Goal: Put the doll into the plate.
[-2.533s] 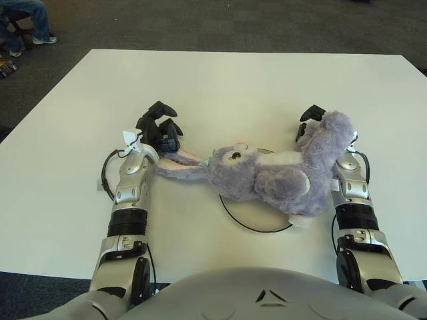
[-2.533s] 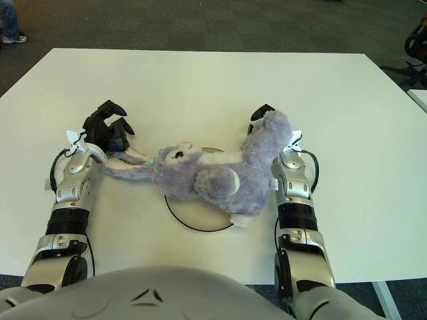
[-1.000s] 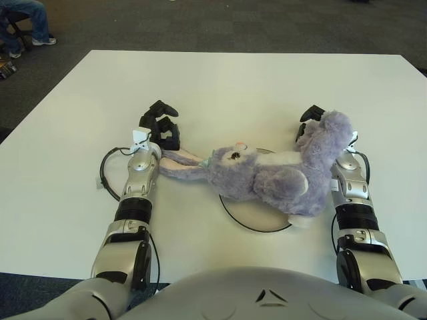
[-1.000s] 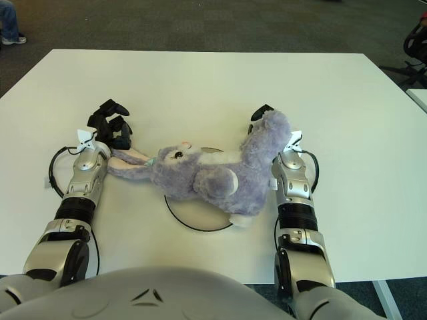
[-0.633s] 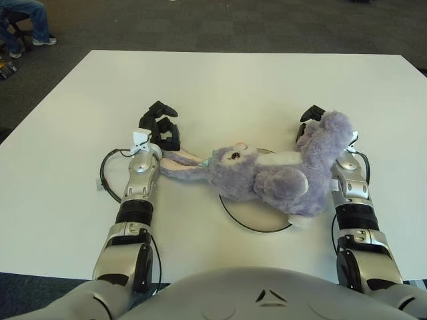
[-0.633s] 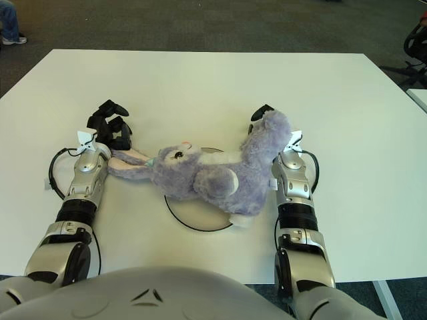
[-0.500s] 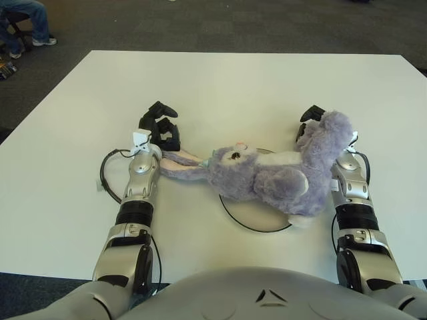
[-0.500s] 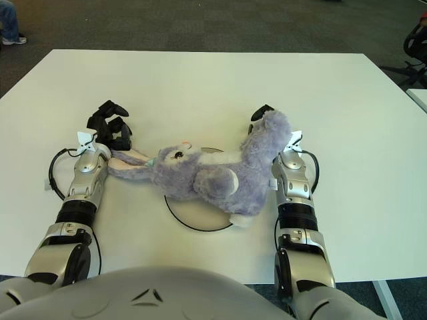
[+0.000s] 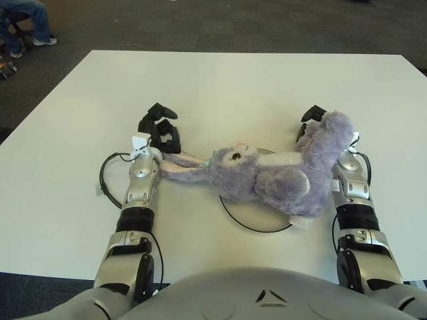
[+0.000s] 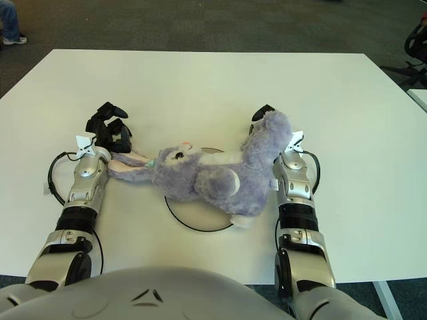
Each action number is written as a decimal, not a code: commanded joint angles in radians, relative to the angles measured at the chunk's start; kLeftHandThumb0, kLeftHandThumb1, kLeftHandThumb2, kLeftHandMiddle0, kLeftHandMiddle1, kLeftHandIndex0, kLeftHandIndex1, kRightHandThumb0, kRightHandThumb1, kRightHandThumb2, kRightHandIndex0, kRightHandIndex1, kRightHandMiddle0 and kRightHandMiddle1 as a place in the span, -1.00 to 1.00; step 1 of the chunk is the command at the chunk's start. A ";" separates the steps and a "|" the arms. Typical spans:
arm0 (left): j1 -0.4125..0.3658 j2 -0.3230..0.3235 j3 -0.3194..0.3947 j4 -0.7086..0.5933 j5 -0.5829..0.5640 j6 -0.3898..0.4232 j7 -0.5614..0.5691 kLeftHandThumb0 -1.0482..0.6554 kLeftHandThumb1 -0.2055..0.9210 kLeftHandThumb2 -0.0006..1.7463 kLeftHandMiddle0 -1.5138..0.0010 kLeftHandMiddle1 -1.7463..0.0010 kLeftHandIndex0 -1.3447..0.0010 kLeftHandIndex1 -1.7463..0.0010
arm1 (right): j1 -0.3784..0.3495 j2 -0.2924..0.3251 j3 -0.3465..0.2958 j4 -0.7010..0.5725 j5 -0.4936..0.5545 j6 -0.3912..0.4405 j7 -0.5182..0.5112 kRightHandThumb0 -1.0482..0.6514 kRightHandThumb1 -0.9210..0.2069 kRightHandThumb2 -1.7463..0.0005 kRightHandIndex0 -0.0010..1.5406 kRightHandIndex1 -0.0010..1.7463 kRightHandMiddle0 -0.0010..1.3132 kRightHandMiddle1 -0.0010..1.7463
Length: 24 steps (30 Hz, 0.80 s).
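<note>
The purple bunny doll (image 9: 273,177) is sprawled across the plate (image 9: 250,217) on the white table (image 9: 220,87), ears poking off the left rim. Its far leg is resting against the right hand (image 9: 310,123). The left hand (image 9: 159,127) is held loosely curled, empty, just beside the ears.

doll (image 9: 267,177) lies across the plate (image 9: 257,217), body over it, plate rim showing on the near side. ears stick out left past the rim onto the table (image 9: 220,87), ending right beside the left hand (image 9: 159,127). doll's rear end is raised at the right, against the right hand (image 9: 310,120). plate sits between the two forearms, near the table's front edge.
</note>
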 commanded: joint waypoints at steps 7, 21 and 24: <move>0.110 -0.048 -0.031 -0.066 -0.017 0.030 -0.019 0.22 -0.77 1.00 -0.23 -1.00 -0.03 -0.93 | 0.015 -0.007 -0.007 0.025 0.004 0.028 0.004 0.22 0.71 -0.98 0.13 1.00 0.00 1.00; 0.146 -0.054 -0.029 -0.132 -0.006 0.059 0.004 0.22 -0.79 1.00 -0.24 -1.00 -0.08 -0.87 | 0.009 -0.007 -0.012 0.036 0.005 0.023 0.009 0.22 0.69 -0.97 0.12 1.00 -0.01 1.00; 0.153 -0.053 -0.027 -0.149 -0.008 0.067 0.007 0.22 -0.78 1.00 -0.23 -1.00 -0.05 -0.91 | 0.008 -0.008 -0.012 0.039 0.003 0.019 0.009 0.22 0.70 -0.98 0.13 1.00 0.00 1.00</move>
